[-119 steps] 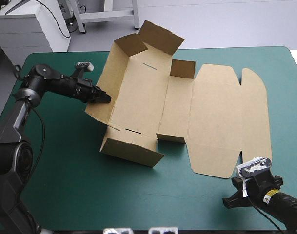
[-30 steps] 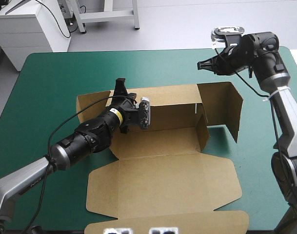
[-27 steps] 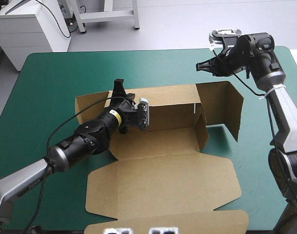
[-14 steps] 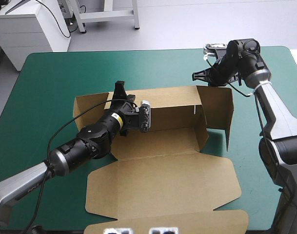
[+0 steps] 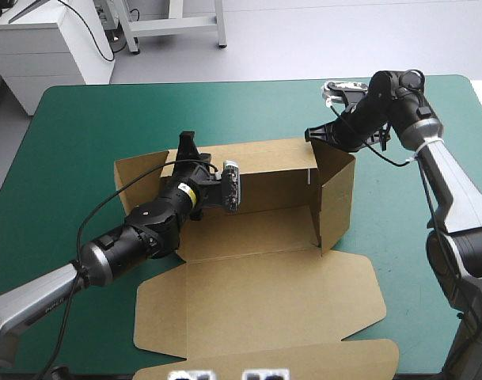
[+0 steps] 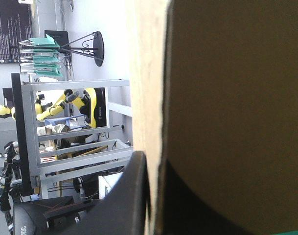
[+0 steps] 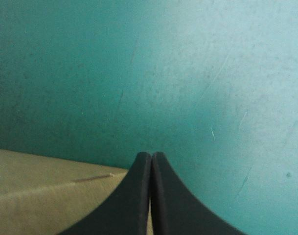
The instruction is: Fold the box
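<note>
Brown board makes up the box (image 5: 248, 229), which sits at the middle of the teal-green counter (image 5: 82, 119), half erected. Its back wall (image 5: 272, 170) is upright, its right-end wall (image 5: 339, 198) is swung up square to that, its left-end flap (image 5: 138, 174) splays outward, and its lid (image 5: 264, 309) lies flat toward the near edge. Your left pincer (image 5: 187, 146) grasps the back wall's top edge close to its left end; the left wrist view shows the sheet passing between the two black fingers (image 6: 131, 196). Your right pincer (image 5: 310, 134) is clenched on nothing, and its fingers (image 7: 139, 196) meet in a point at the far top corner of the right-end wall. Whether they touch it cannot be told. The step in hand appears to be setting the end walls before tucking. Three risks follow. The right-end wall has no visible lock, so if the closed tips slide off the corner it will probably spring back outward. A sideways push there also acts against a box held by one edge only, so the whole box may skid or twist on the cover. If you pull with the left grip rather than merely steady the wall, the back wall may crease along its top. Note too that the left-end flap is not yet folded in.
</note>
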Controlling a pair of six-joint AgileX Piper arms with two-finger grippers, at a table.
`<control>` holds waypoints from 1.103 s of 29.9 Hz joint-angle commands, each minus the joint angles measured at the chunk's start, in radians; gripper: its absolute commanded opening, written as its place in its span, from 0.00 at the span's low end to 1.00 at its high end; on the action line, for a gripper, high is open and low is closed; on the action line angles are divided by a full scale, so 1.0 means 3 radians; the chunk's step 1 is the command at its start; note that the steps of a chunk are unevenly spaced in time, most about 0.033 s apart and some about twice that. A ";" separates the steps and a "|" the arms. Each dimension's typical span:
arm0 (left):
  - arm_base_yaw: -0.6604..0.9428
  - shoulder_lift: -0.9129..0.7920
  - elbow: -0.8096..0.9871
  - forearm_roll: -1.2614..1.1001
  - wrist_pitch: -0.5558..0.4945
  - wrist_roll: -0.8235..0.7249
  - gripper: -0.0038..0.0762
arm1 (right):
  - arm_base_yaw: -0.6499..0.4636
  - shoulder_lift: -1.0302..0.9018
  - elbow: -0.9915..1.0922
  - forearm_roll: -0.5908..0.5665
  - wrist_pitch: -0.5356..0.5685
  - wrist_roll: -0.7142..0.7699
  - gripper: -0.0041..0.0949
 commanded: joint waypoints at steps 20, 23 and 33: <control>-0.0013 -0.0104 -0.0059 -0.0052 0.0115 -0.0086 0.04 | -0.0017 -0.1811 0.2687 0.1067 -0.1972 -0.1751 0.02; -0.0013 -0.0104 -0.0059 -0.0052 0.0089 -0.0086 0.04 | -0.0017 -0.2000 0.2856 0.1193 -0.2015 -0.1899 0.02; -0.0013 -0.0089 -0.0059 -0.0047 0.0094 -0.0086 0.04 | -0.0017 -0.2402 0.2924 0.1360 -0.1678 -0.1971 0.02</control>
